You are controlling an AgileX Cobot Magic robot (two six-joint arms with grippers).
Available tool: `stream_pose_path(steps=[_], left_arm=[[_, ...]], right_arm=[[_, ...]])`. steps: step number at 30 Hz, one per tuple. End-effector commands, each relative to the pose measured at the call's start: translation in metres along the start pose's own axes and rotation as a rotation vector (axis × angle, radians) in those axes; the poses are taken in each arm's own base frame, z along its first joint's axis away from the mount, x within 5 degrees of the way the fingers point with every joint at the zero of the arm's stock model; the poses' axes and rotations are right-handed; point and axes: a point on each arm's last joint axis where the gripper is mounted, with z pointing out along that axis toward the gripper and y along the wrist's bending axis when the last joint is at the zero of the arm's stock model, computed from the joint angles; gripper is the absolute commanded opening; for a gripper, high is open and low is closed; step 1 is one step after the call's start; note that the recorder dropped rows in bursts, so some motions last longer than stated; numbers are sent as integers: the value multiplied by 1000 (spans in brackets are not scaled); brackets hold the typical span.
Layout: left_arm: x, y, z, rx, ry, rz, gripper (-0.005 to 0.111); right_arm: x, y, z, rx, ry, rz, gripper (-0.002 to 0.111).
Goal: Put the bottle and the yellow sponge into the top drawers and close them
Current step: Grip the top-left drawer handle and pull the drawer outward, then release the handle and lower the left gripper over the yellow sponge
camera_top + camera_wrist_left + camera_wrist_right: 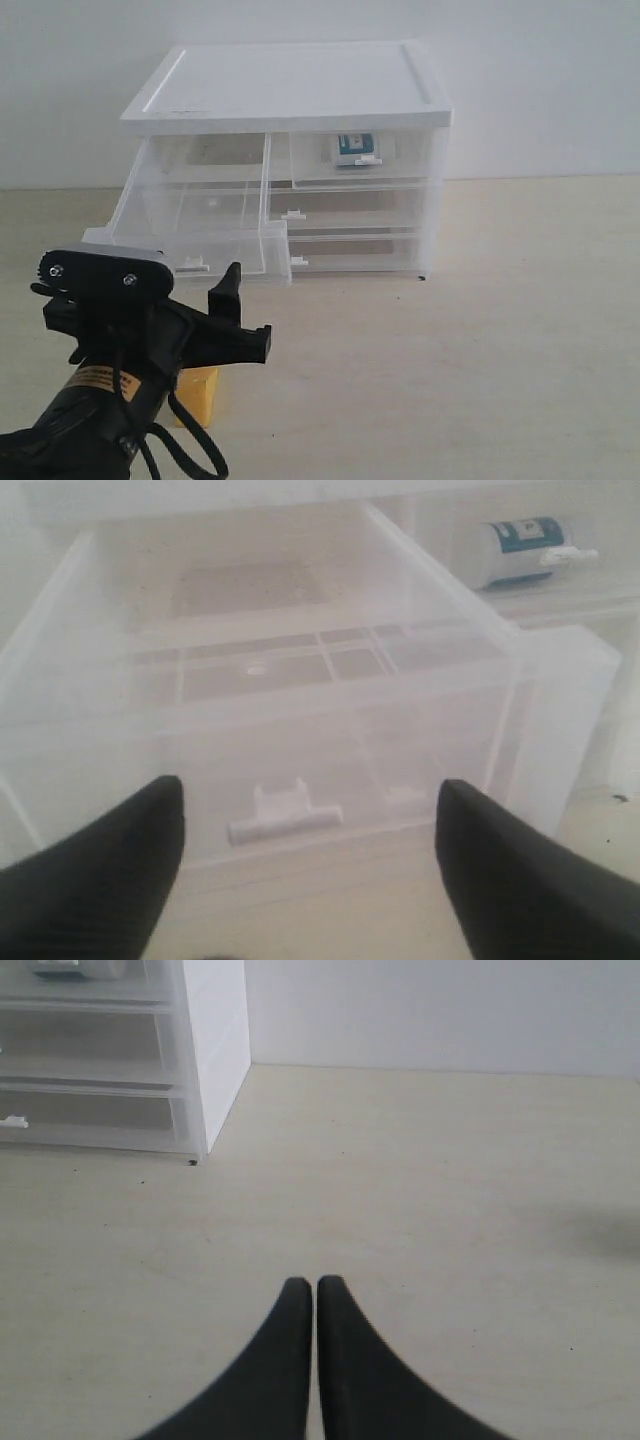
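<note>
The top left drawer (200, 215) is pulled far out of the white-topped cabinet (290, 85) and holds nothing. In the shut top right drawer (405, 160) lies the bottle (355, 147), also visible as a white and teal bottle (525, 545) in the left wrist view. The yellow sponge (203, 392) sits on the table at the front left, partly hidden under my left arm. My left gripper (248, 312) hovers open and empty just above and behind the sponge, facing the open drawer (300, 670) and its white handle (285, 815). My right gripper (315, 1288) is shut on nothing, high over bare table.
Two full-width clear drawers (350, 215) below are closed. The cabinet's lower right corner (195, 1155) stands ahead of the right gripper. The beige table (480, 330) stretches to a white wall behind.
</note>
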Motion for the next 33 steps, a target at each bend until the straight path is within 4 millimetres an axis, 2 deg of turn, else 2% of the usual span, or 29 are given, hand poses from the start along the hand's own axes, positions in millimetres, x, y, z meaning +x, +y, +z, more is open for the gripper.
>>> stream_pose_path(steps=[1,6,11,14,20,24,25,27,28,31,33], left_arm=[[-1,3,-2,-21,7,-8,71],[1,8,-9,-91,39,-12,71],[-4,4,-27,-46,39,34,71],[-3,6,-44,-39,124,48,71],[4,-4,-63,119,339,179,71],[-6,-4,-74,198,370,237,70],[-11,-4,-77,229,373,239,67],[-22,-7,-85,346,388,257,50],[-28,-8,-90,425,386,295,34],[-41,-7,-96,479,375,315,4],[-49,-3,-98,476,396,323,4]], right_arm=[[-1,-1,0,9,-13,-4,0],[-1,-1,0,9,-13,-4,0],[-1,-1,0,9,-13,-4,0],[-1,-1,0,9,-13,-4,0],[-1,-1,0,9,-13,-4,0],[-1,-1,0,9,-13,-4,0],[-1,-1,0,9,-13,-4,0],[-1,-1,0,9,-13,-4,0],[-1,-1,0,9,-13,-4,0],[-1,-1,0,9,-13,-4,0],[-1,-1,0,9,-13,-4,0]])
